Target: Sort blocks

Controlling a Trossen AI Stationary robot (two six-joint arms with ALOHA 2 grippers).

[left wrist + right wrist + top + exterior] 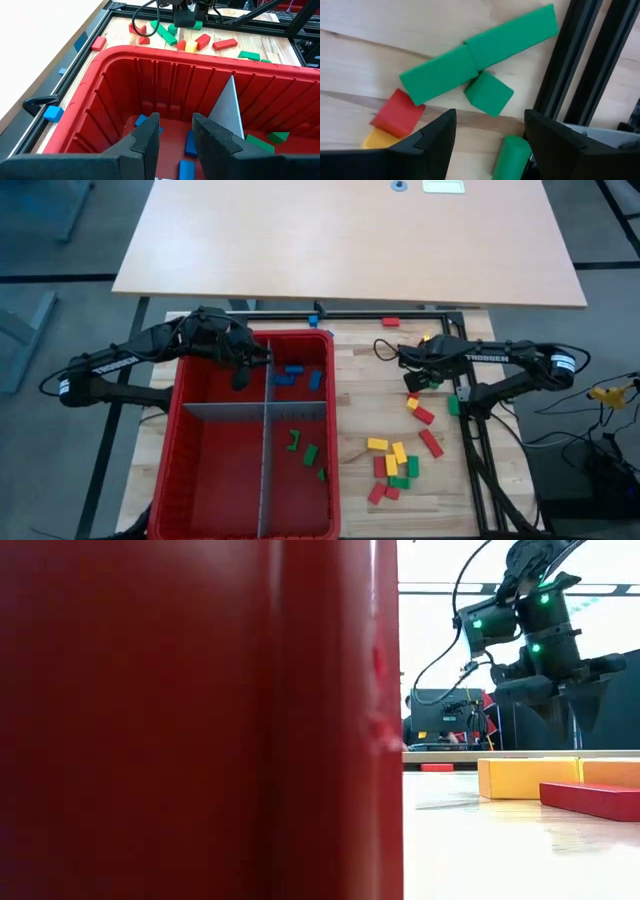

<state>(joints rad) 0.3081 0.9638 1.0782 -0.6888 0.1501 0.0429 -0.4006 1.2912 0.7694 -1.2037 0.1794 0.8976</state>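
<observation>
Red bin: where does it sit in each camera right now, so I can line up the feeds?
High view: the red bin sits lower left of centre.
Low view: its wall fills the left side.
Left wrist view: it fills the lower picture.
Right wrist view: not in it.
Shared landmark: the loose blocks on the wood beside it.

The red bin (200,440) is split four ways by grey dividers (266,415), and its two left compartments are seen bare. Room above the far left compartment is taken by the left gripper (172,131), jaws parted near blue blocks (292,374). On the right, open wood is left between the bin and the scattered blocks (396,462). The right gripper (487,131) is hemmed by a black frame rail (580,55) just beside green blocks (475,55).
</observation>
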